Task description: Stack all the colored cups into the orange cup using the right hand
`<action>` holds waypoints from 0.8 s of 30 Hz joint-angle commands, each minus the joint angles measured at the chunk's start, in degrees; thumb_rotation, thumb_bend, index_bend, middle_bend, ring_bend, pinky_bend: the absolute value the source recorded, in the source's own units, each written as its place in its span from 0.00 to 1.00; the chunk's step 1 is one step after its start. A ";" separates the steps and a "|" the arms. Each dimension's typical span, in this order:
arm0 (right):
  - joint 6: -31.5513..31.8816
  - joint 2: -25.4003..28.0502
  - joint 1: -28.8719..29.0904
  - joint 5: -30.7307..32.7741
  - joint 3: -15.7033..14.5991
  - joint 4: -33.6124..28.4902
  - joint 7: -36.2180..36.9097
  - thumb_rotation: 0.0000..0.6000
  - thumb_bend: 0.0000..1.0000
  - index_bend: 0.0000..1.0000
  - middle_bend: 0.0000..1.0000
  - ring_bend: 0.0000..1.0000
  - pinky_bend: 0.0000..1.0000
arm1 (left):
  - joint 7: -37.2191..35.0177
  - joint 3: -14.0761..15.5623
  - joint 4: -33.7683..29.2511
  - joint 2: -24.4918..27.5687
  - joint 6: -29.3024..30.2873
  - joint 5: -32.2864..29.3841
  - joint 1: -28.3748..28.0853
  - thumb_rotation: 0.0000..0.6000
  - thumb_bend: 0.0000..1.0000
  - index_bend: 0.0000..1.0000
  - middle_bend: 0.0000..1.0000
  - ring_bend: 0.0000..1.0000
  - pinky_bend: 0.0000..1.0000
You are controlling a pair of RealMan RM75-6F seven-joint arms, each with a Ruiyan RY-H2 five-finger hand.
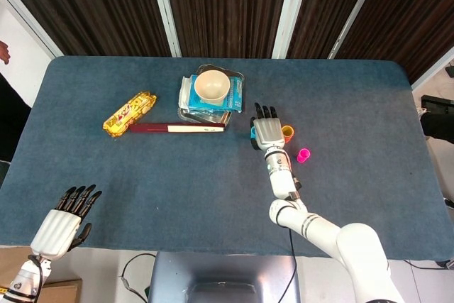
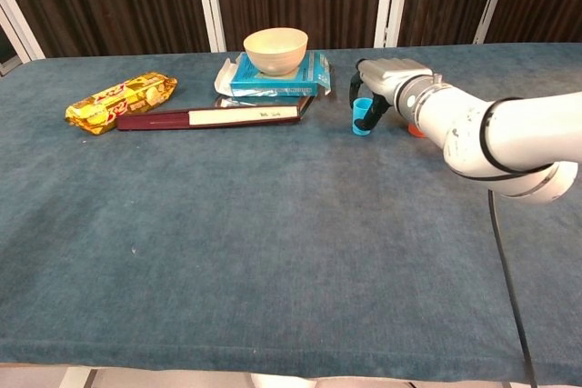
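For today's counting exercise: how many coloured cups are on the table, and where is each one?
3. The blue cup stands at the right hand's fingers, mostly hidden from above. The orange cup is just right of that hand. The pink cup stands nearer the robot, beside the forearm.

Count on the bench (image 1: 142, 189) — three cups, one bowl, one snack pack, one flat box, one blue packet, one tray, two hands.

Cups: one blue cup (image 2: 362, 117), one orange cup (image 1: 287, 131) at its 3 o'clock, one pink cup (image 1: 303, 155) at about 4 o'clock of the orange. One cream bowl (image 1: 212, 86) sits on one blue packet (image 1: 234, 97) over one metal tray (image 1: 186, 113). One yellow snack pack (image 1: 130, 113) and one long maroon box (image 1: 176, 128) — both at 9 o'clock of the cups. One right hand (image 1: 267, 130), one left hand (image 1: 66, 223).
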 commanded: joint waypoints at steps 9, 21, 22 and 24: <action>0.20 -0.44 -0.01 0.95 1.08 0.44 -2.14 1.00 0.50 0.54 0.00 0.00 0.00 | -0.20 0.12 -0.06 0.13 0.32 0.24 0.05 1.00 0.48 0.00 0.01 0.04 0.10; 3.20 1.23 -0.98 -0.52 2.18 -3.02 -1.70 1.00 0.52 0.62 0.03 0.00 0.00 | -0.38 0.29 0.03 0.16 0.39 0.56 -0.03 1.00 0.48 0.00 0.01 0.04 0.10; 3.92 2.09 -1.37 -0.78 2.41 -4.46 -1.39 1.00 0.52 0.62 0.03 0.00 0.00 | -0.37 0.32 0.04 0.16 0.32 0.57 -0.05 1.00 0.48 0.00 0.00 0.04 0.10; 6.19 4.78 -2.53 -1.45 2.86 -8.67 -1.14 1.00 0.52 0.62 0.03 0.00 0.00 | -0.31 0.40 0.01 0.16 0.26 0.67 -0.08 1.00 0.48 0.00 0.00 0.04 0.10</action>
